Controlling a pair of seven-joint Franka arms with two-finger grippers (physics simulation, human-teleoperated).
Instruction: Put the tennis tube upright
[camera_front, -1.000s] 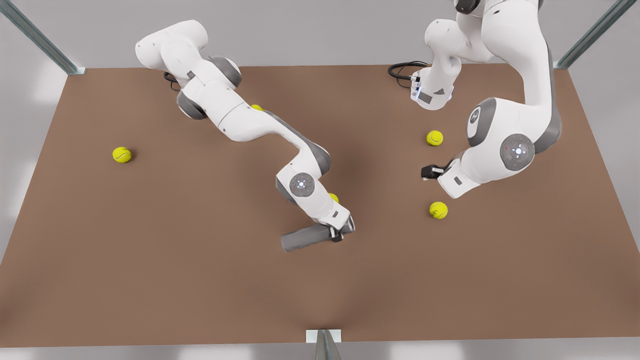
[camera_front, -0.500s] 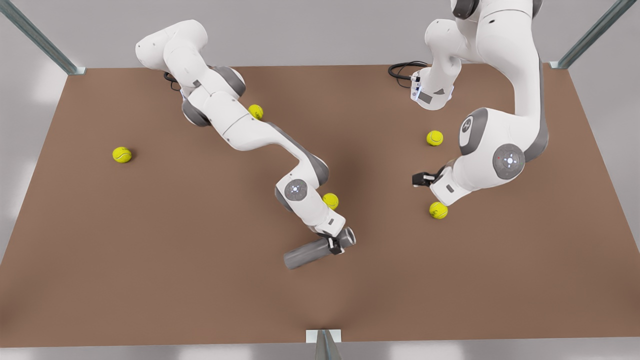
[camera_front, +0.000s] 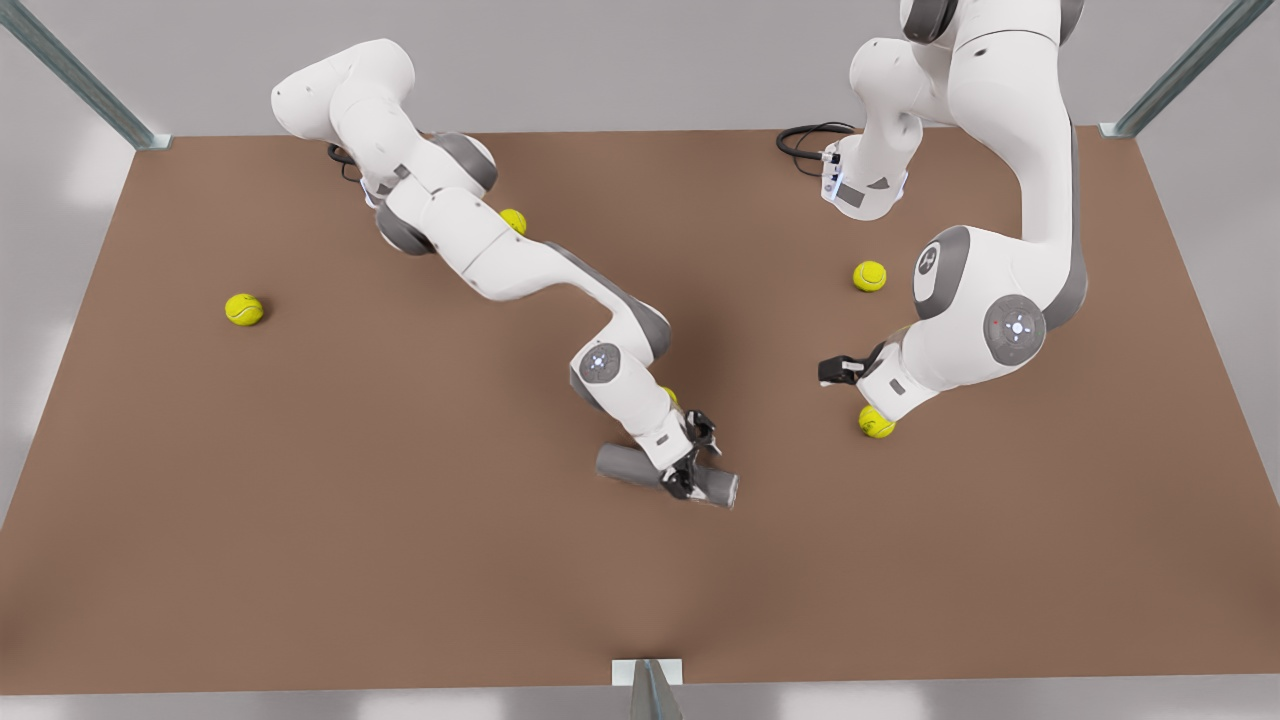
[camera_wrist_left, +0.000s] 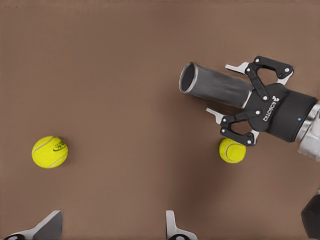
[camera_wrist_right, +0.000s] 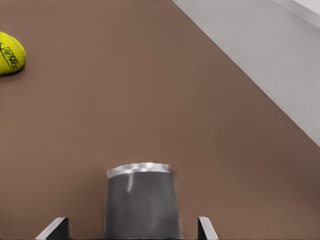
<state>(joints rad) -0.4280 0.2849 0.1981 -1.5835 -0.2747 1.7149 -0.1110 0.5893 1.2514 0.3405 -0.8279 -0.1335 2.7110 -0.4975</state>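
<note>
The tennis tube (camera_front: 625, 465) is a dark-grey cylinder lying nearly flat near the table's middle front, with its silvery rim (camera_front: 733, 492) toward the front view's right. My right gripper (camera_front: 695, 468), on the arm at the front view's left, is open around the tube close to that rim. The right wrist view shows the tube (camera_wrist_right: 142, 205) between the gripper's (camera_wrist_right: 129, 230) two fingertips. The left wrist view sees the tube (camera_wrist_left: 215, 85) and the right gripper (camera_wrist_left: 226, 92) from farther off. My left gripper (camera_front: 835, 370) hangs open (camera_wrist_left: 110, 232) at the front view's right, apart from the tube.
Yellow-green tennis balls lie about the brown table (camera_front: 300, 560): one far left (camera_front: 244, 309), one behind the right arm (camera_front: 513, 221), one at the back right (camera_front: 869, 276), one under the left wrist (camera_front: 876, 422). A black cable (camera_front: 805, 140) coils at the back.
The right gripper has swung the tube clockwise in the front view, lowering the rim end and raising the other, and shifted it slightly rightward. The left gripper has drifted a little toward the front view's left.
</note>
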